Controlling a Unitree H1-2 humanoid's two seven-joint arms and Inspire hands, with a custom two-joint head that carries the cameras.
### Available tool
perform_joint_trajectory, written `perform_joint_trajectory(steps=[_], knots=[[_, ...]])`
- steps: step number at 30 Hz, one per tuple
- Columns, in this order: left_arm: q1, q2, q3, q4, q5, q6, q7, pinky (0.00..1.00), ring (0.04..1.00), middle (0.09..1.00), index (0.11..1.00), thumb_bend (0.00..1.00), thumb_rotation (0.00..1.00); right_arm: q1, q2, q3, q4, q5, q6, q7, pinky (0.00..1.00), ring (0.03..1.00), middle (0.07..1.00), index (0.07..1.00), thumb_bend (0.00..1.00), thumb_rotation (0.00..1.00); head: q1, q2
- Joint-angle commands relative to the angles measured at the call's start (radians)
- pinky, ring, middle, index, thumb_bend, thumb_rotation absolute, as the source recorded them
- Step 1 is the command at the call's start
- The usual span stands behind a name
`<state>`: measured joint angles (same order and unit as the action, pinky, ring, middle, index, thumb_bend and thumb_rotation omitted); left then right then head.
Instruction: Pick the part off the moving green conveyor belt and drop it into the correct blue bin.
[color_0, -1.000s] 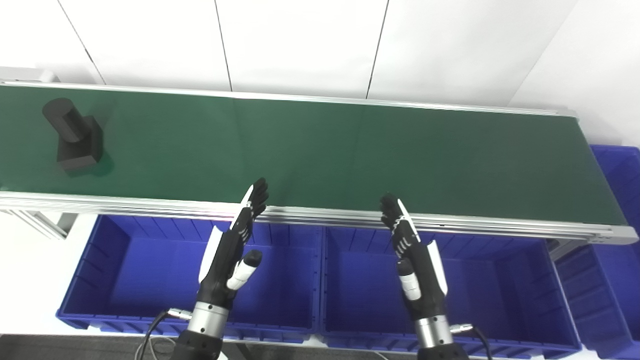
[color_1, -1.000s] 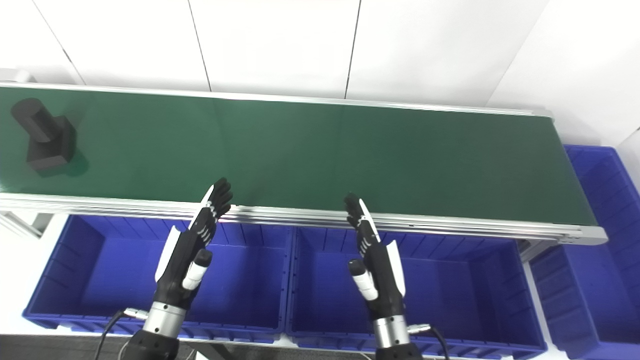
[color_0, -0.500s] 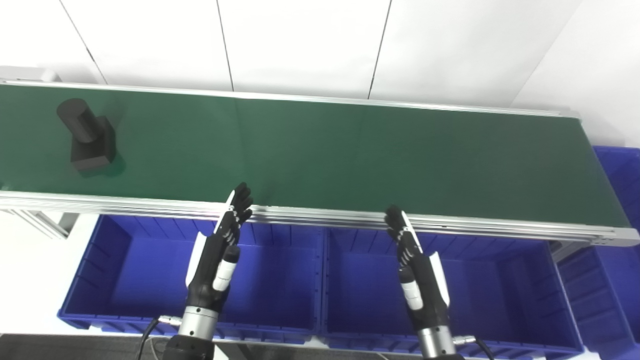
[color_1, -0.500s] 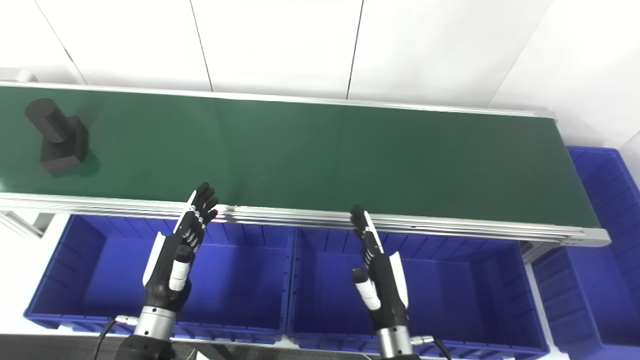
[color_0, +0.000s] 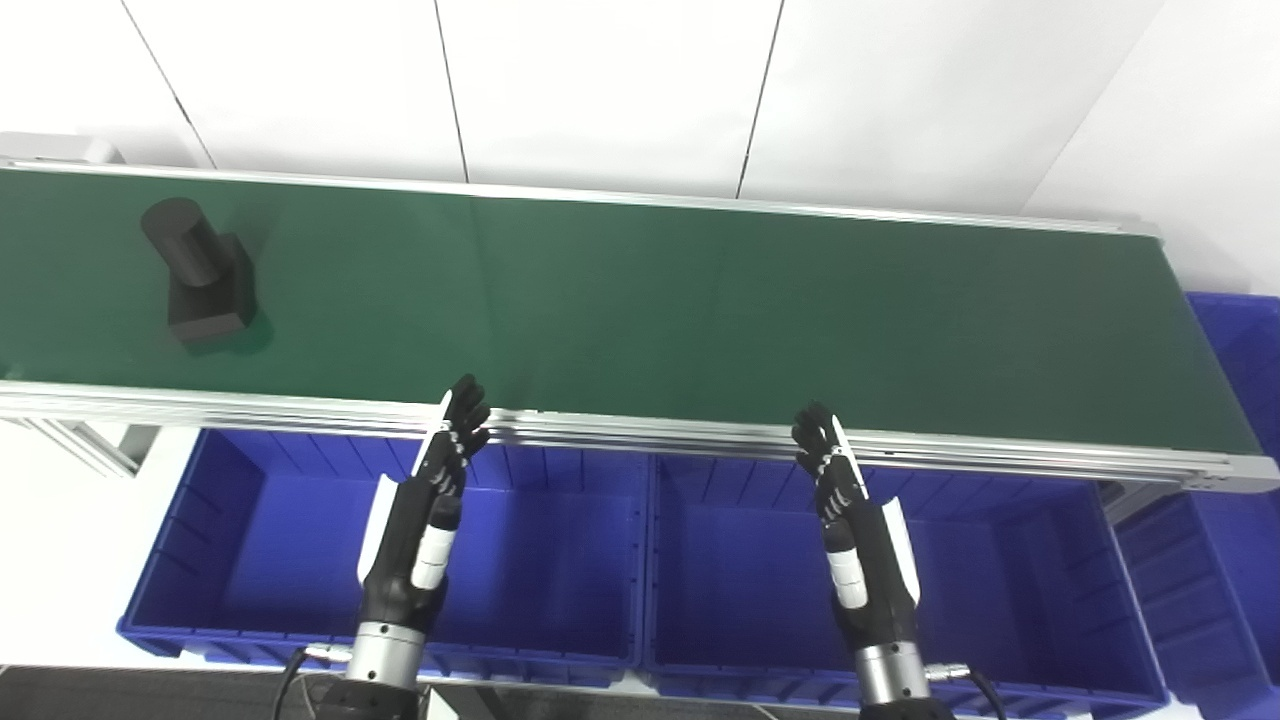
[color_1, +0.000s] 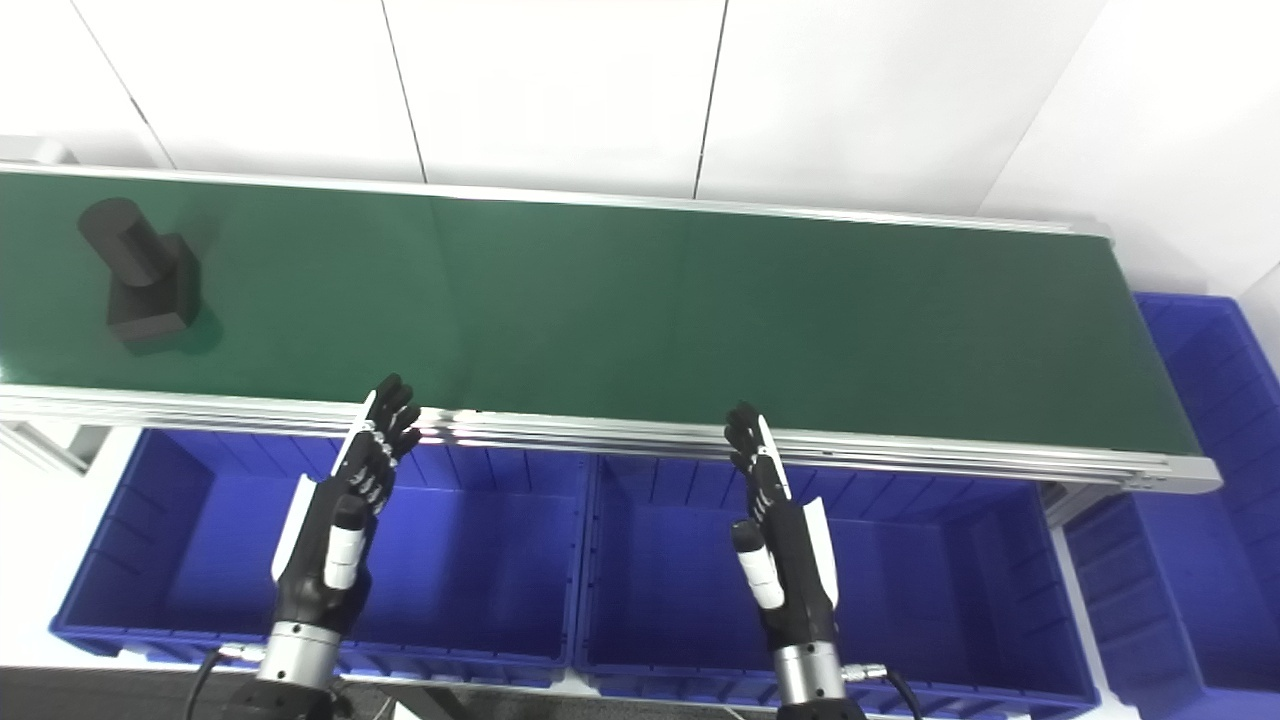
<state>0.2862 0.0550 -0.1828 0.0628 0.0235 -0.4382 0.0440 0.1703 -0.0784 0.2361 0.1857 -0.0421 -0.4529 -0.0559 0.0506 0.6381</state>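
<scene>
At the far left of the long green conveyor belt (color_0: 640, 290) stands the matte black part (color_0: 200, 275), a square block with a thick round peg rising from it and leaning toward the upper left. It sits about midway between the belt's far and near edges, well apart from both hands, with a faint shadow at its base.

Along the near side of the belt runs a silver aluminium rail (color_0: 700, 440). Below the rail sit two large open blue plastic bins side by side: the left blue bin (color_0: 250, 560) and the middle blue bin (color_0: 1000, 580), their ribbed walls touching in the centre. A third blue bin (color_0: 1230, 560) lies off the belt's right end, partly cut by the frame.

The left hand (color_0: 425, 510), black with white panels, rises over the left blue bin, its fingers (color_0: 465, 405) released and spread, tips level with the rail, grasping nothing. The right hand (color_0: 860, 540) stands the same way over the middle blue bin, fingers (color_0: 820, 435) straight and apart, holding nothing, tips just at the rail.

White wall panels (color_0: 600, 90) rise behind the belt.
</scene>
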Motion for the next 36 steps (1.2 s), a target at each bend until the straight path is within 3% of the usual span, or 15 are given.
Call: perform_joint_trajectory(steps=[1,7,16,29,36], knots=[[-0.027,-0.001,-0.008,-0.003,0.027,-0.032,0.01,0.9,0.937,0.943,0.92,0.78,0.93,-0.003,0.001,-0.009,-0.009,0.011,-0.017,0.013,0.93,0.95,0.948,0.974,0.84,1.0,0.01,-0.019],[-0.047,0.004,-0.047,0.041,0.07,-0.032,0.076,0.88,0.927,0.934,0.907,0.77,0.95,-0.004,-0.005,-0.03,0.023,0.035,-0.017,0.052,0.95,0.952,0.947,0.974,0.84,0.99,0.079,-0.084],[-0.063,0.028,-0.113,0.085,0.092,-0.032,0.176,0.87,0.916,0.925,0.901,0.8,0.94,-0.012,0.015,-0.084,0.076,0.071,-0.017,0.138,1.0,0.975,0.965,0.988,0.81,0.99,0.125,-0.134],[-0.08,0.069,-0.185,0.109,0.091,-0.032,0.259,0.87,0.912,0.917,0.892,0.8,0.94,-0.01,0.052,-0.16,0.103,0.082,-0.017,0.226,1.0,0.991,0.973,0.993,0.84,0.99,0.141,-0.148],[-0.09,0.064,-0.192,0.131,0.065,-0.032,0.257,0.87,0.918,0.918,0.891,0.83,0.91,-0.013,0.055,-0.176,0.111,0.064,-0.017,0.229,1.0,0.989,0.977,0.997,0.83,1.0,0.14,-0.154]])
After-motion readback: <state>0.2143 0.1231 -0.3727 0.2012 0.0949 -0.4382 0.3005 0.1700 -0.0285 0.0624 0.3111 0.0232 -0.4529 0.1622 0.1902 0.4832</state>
